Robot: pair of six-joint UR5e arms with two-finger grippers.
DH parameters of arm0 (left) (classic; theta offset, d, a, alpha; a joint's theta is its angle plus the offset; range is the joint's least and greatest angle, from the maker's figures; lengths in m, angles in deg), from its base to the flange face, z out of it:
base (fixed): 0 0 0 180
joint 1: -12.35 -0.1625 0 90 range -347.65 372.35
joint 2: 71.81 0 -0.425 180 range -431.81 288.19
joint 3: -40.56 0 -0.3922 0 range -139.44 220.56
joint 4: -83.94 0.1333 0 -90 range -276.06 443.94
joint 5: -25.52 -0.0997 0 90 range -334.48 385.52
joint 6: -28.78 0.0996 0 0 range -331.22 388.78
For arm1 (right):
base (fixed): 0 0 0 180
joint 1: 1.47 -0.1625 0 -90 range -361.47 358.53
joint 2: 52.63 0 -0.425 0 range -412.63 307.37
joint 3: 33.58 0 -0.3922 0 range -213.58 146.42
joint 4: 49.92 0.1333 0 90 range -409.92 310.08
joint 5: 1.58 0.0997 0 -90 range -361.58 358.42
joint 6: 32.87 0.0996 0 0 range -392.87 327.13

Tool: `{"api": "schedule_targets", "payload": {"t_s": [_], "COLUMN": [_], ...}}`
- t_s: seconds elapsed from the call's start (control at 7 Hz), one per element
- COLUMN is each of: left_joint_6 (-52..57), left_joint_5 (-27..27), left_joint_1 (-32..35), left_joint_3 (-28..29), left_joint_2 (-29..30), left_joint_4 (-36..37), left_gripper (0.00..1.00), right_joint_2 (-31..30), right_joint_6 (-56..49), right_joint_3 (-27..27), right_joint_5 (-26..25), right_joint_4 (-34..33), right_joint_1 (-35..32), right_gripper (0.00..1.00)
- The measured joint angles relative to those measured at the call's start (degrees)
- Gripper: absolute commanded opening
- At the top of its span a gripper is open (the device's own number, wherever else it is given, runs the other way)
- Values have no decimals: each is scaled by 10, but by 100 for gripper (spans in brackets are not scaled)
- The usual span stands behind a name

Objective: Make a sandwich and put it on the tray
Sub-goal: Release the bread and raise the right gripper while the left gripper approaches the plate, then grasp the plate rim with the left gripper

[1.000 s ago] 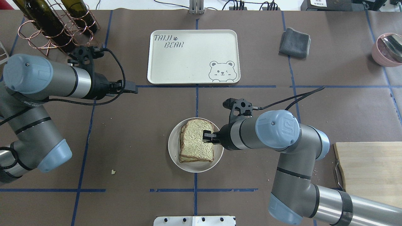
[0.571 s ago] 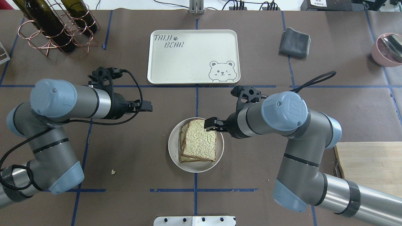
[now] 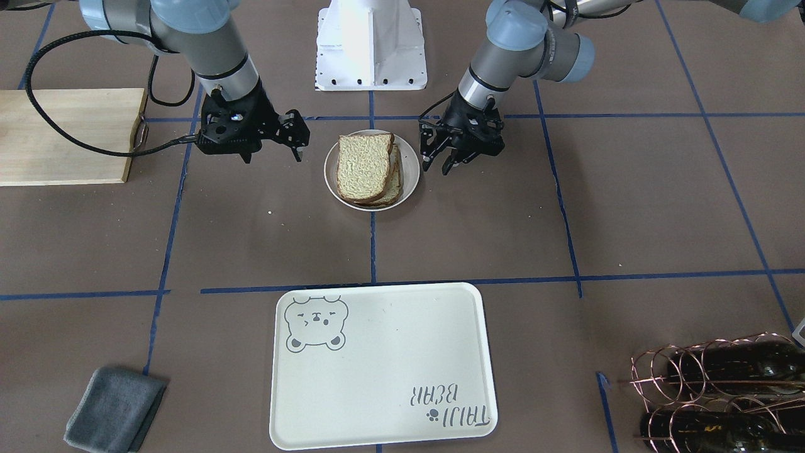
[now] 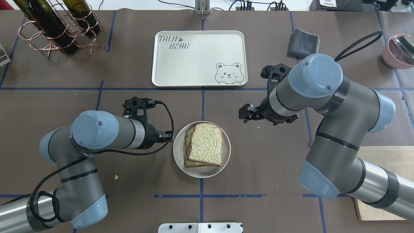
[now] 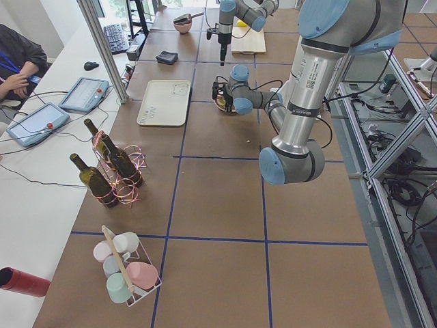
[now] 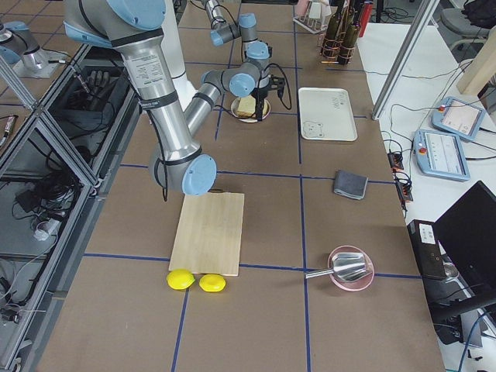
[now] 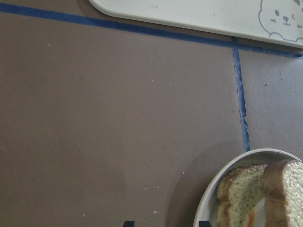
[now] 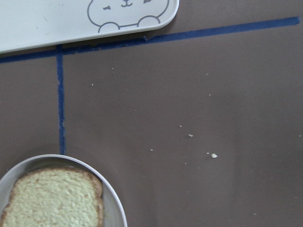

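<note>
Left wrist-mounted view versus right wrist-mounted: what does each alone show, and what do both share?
Left wrist only: the lower bread slice and a sliver of egg beneath the top slice. Right wrist only: the top slice's broad face. Both: the round white dish, the tray with its bear drawing, blue tape.

Bright, even light from overhead, so shadows are soft, just a faint smudge on the brown table (image 4: 139, 200) beside the dish (image 4: 202, 173). Fixed views look sharp and the white tray (image 4: 194, 64) shows its print clearly; wrist views are slightly softer
</note>
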Motion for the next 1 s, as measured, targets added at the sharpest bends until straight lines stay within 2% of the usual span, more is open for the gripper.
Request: {"api": "schedule_targets", "payload": {"t_s": [0.43, 0.71, 1.0], "left_joint_6": [-23, -26, -26], "left_joint_5": [-1, -1, 0], "left_joint_1": [-27, -30, -31], "left_joint_3": [28, 35, 39], "left_joint_2": [25, 28, 29], "left_joint_4": [21, 21, 20], "left_gripper": [41, 25, 25], "right_joint_2": [-12, -16, -20], "right_joint_6": [-53, -60, -61], "right_joint_3": [6, 6, 6], "right_joint_5": [20, 23, 24], "right_joint_4": [-21, -21, -21], "right_joint_1": [-33, -40, -41], "right_gripper": [100, 100, 100]}}
